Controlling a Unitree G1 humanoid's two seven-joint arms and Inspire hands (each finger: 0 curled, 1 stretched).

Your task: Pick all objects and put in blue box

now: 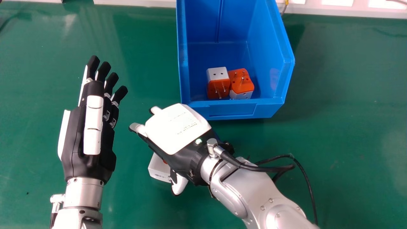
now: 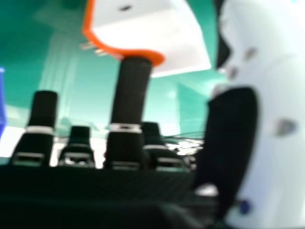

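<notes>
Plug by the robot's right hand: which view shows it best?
The right hand view: the plug's white body, orange edge and metal pins show there. In the head view, the right hand covers much of it; mostly a white part peeks out.

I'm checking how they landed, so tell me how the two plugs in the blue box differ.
The left plug has its white part uppermost, the right plug its orange part. The left plug sits nearly square to the box; the right plug is turned askew. Both have metal pins.
</notes>
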